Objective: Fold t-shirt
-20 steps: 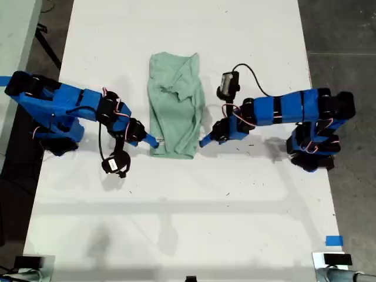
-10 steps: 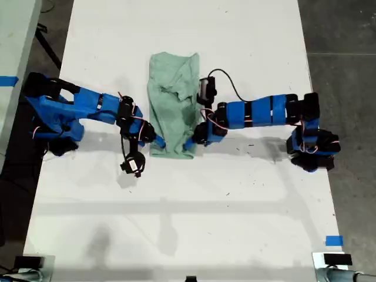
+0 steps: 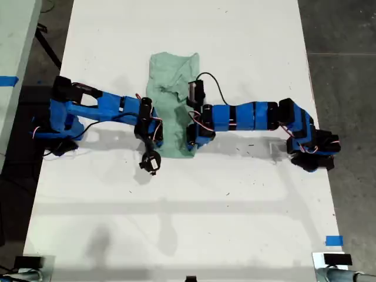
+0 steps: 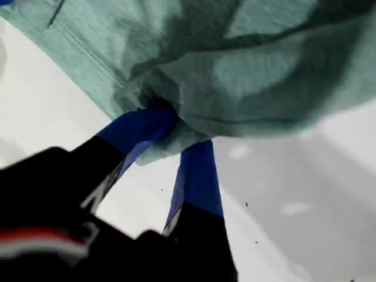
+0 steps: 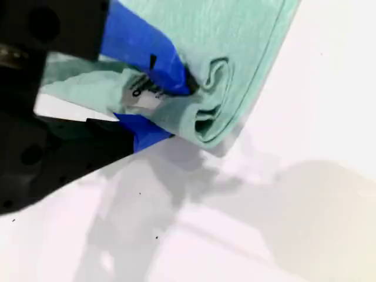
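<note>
- Shirt: the t-shirt point(image 3: 174, 106) lies mid-table, already a narrow strip; you still have the lengthwise fold left.
- Your first gripper point(image 4: 176, 138) has hem fabric between its jaws.
- Your second gripper point(image 5: 170, 106) is clamped on the bunched hem.

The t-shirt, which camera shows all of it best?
The exterior view: the whole folded t-shirt lies on the white table, seen from above. The first wrist view shows only bunched cloth at my first gripper; the second, a folded edge in my second gripper.
</note>
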Controlling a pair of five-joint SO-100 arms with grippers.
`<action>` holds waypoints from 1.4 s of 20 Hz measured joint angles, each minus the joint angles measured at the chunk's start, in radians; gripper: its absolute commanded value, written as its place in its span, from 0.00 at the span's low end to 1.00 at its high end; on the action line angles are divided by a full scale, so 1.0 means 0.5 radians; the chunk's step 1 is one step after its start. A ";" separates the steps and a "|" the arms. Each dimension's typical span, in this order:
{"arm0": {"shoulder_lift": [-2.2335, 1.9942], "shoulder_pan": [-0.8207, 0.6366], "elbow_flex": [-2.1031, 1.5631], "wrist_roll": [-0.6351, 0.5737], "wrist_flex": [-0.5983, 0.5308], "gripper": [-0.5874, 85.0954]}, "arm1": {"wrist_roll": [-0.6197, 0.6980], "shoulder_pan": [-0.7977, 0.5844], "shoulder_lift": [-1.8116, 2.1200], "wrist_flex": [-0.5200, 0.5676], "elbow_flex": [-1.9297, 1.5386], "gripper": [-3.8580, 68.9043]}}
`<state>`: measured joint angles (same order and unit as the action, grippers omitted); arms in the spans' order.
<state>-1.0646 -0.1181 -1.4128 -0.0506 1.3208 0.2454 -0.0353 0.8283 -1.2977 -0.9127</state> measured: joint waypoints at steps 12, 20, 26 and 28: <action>-0.114 0.644 0.298 0.344 0.107 0.01 | -0.420 0.463 0.273 -0.282 -0.006 0.04; -0.298 0.669 0.463 0.359 0.206 0.01 | -0.402 0.307 0.626 -0.117 -0.242 0.04; -0.699 0.037 0.433 0.025 0.245 0.01 | -0.006 -0.181 0.736 0.141 -0.249 0.04; -0.699 -0.169 0.344 -0.098 0.245 0.01 | 0.092 -0.313 0.736 0.236 -0.270 0.04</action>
<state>-1.4143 -0.2025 -1.2410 -0.0997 1.4435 0.2915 -0.1917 1.1965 -1.1796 -1.0477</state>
